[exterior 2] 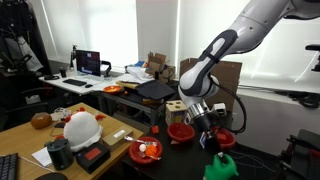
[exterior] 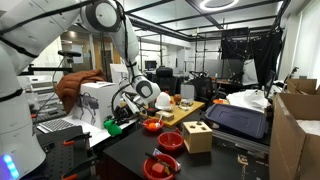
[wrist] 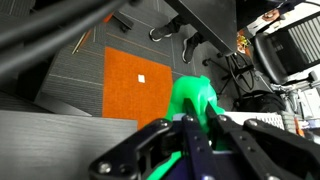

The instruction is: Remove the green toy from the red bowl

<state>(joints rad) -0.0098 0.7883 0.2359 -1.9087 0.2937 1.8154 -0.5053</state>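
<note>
Mid-air, jaws seemingly around green toy (wrist: 192, 99)

Green toy (wrist: 192, 95): bright, rounded, lumpy. I saw it pinched in the gripper (wrist: 192, 122), hanging beyond the table (exterior: 125, 150) edge, over the floor. Red bowl (exterior 2: 182, 131): glossy, shallow, upright on the dark tabletop, back from its edges, apart from the toy.

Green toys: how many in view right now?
1. The green toy sits in the pincer, held above the floor, clear of the red bowl. Clutter could hide others.
</note>
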